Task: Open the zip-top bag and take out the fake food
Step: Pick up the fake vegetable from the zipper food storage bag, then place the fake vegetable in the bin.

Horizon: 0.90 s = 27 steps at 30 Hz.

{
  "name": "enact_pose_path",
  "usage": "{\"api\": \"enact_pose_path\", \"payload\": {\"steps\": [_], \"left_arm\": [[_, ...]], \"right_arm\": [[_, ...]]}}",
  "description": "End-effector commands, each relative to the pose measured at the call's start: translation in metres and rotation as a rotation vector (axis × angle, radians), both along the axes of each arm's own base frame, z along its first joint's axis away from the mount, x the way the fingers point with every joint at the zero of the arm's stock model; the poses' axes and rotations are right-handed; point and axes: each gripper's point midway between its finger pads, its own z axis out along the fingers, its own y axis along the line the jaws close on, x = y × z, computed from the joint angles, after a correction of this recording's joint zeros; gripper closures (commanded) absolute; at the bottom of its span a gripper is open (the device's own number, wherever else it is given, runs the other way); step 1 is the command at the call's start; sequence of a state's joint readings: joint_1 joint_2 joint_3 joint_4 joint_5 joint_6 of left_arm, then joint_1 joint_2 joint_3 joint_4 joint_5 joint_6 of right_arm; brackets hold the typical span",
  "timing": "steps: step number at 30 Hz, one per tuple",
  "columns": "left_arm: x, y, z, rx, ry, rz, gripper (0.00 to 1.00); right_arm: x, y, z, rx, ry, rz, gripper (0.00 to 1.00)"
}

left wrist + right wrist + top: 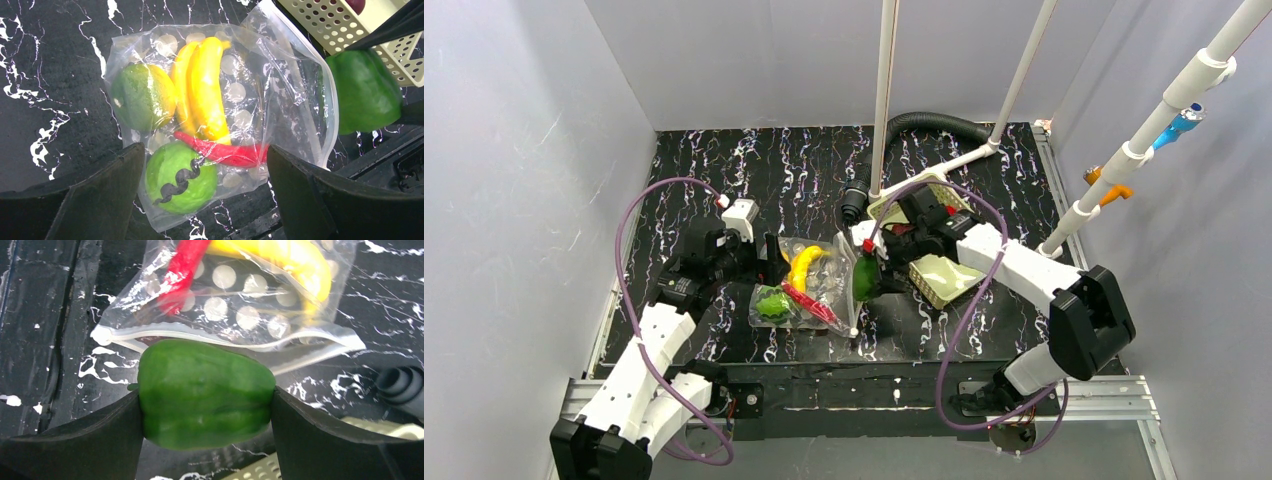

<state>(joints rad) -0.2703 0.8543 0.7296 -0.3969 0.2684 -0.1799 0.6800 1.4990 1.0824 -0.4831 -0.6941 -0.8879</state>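
My right gripper [206, 407] is clamped firm on the green pepper [205, 390] just outside the zip-top bag [280, 75] lying mid-worktop, my left gripper [202, 165] spread wide and empty above it, so I'd lift straight, hold the squeeze, and swing to the basket [939, 280] toward the right edge.

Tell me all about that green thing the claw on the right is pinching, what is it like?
It is a toy green pepper, glossy plastic by its look, blocky with soft lobes and a small nub at one end. The right claw grips it sideways between both black fingers, just outside the open mouth of the dotted zip-top bag. Whether it touches the bag's rim is unclear.
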Motion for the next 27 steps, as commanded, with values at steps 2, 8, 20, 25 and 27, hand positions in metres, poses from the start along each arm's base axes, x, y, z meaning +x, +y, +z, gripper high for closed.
{"api": "enact_pose_path", "payload": {"steps": [2, 8, 20, 25, 27], "left_arm": [[0.0, 0.004, 0.004, 0.014, -0.027, 0.007, 0.09], [0.0, 0.005, 0.008, 0.01, -0.044, 0.015, 0.08], [-0.002, 0.002, 0.014, -0.022, -0.066, 0.007, 0.02], [-0.002, 0.0, 0.015, -0.029, -0.065, 0.0, 0.02], [-0.001, 0.0, 0.015, -0.028, -0.066, -0.002, 0.02]], "right_arm": [[0.015, -0.02, 0.025, 0.05, -0.052, -0.057, 0.76], [0.038, -0.05, 0.036, 0.064, -0.086, -0.159, 0.75], [0.068, -0.099, 0.035, 0.04, -0.101, -0.32, 0.75], [0.078, -0.114, 0.033, 0.039, -0.083, -0.389, 0.74], [0.083, -0.12, 0.032, 0.025, -0.083, -0.42, 0.74]]}}
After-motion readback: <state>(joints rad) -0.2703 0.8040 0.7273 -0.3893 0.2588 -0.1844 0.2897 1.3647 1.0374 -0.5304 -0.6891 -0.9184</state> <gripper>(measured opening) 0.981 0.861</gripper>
